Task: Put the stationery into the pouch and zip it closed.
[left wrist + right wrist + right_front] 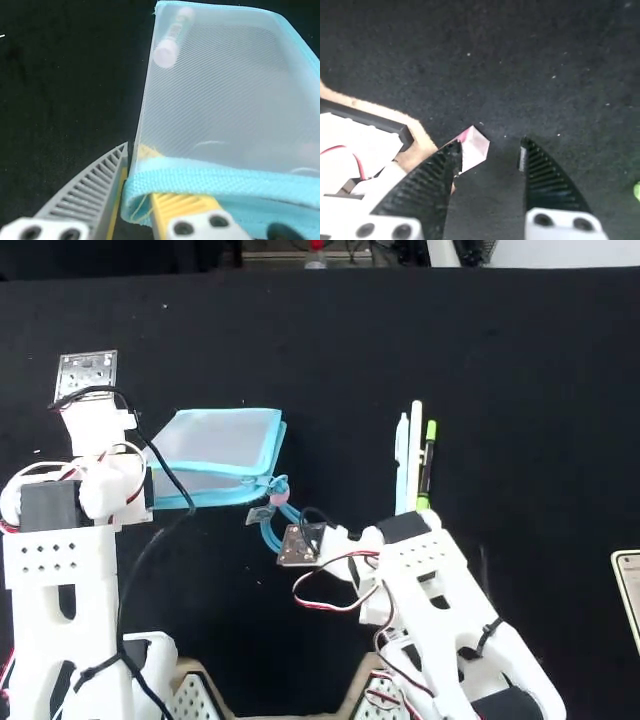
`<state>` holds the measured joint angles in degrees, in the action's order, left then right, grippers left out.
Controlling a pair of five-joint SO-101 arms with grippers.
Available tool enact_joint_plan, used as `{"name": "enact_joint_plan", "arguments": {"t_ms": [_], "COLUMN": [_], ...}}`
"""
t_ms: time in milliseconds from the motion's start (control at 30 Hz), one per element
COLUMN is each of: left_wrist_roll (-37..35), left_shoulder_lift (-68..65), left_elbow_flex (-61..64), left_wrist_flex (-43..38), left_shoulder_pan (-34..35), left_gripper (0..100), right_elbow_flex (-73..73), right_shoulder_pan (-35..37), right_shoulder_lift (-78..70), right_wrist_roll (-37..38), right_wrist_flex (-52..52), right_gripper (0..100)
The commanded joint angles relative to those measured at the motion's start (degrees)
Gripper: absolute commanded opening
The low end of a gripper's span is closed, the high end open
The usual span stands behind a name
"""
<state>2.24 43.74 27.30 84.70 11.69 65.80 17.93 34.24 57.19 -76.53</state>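
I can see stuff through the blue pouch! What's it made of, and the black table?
The pouch looks like thin see-through plastic mesh: fine ribbed lines, a white tube showing through. Its blue edging seems woven fabric tape. The table looks covered in matte black cloth, slightly fuzzy.

High view: fixed, high on robot's side, facing down and forward over table [500,340]; wide, far off.
Left wrist view: behind left gripper [134,150], facing along fingers [85,195]; very near pouch [225,90] at and beyond tips.
Right wrist view: behind right gripper [490,145], facing down past tips, near table.
Shared: pouch in high and left wrist views; table in all three.
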Motion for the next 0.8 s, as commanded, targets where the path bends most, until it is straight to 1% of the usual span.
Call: {"name": "enact_joint_plan", "arguments": {"t_ms": [0,167,300,467,567,667,767], "left_wrist_roll": [-0.7,-0.7,-0.7,-0.7,-0.7,-0.7,-0.7], "left_shoulder_lift": [0.5,0.5,0.5,0.5,0.5,0.5,0.5], "left_elbow_flex": [-2.2,-2.2,-2.2,-2.2,-2.0,-1.9,-1.9], "left_wrist_flex": [0.2,0.2,0.2,-0.4,-1.0,-0.8,-0.8], "left_shoulder_pan": [1.3,1.3,1.3,1.3,1.3,1.3,1.3], "left_gripper": [3,3,3,3,3,3,3], "right_elbow_flex": [-0.4,-3.6,-6.7,-5.7,-5.7,-5.5,-5.4], "right_shoulder_pan": [-0.1,-3.3,-7.5,-9.2,-11.4,-16.1,-22.4], "right_shoulder_lift": [-4.5,-15.7,-18.7,-14.0,-9.2,-3.8,0.7], "right_wrist_roll": [-0.4,-0.5,-0.5,-0.3,-0.3,0.0,5.3], "right_wrist_flex": [0.5,-0.1,-1.2,-1.1,-1.1,-0.2,-0.4], "right_gripper": [17.3,17.3,15.9,1.1,1.1,1.2,1.2]}}
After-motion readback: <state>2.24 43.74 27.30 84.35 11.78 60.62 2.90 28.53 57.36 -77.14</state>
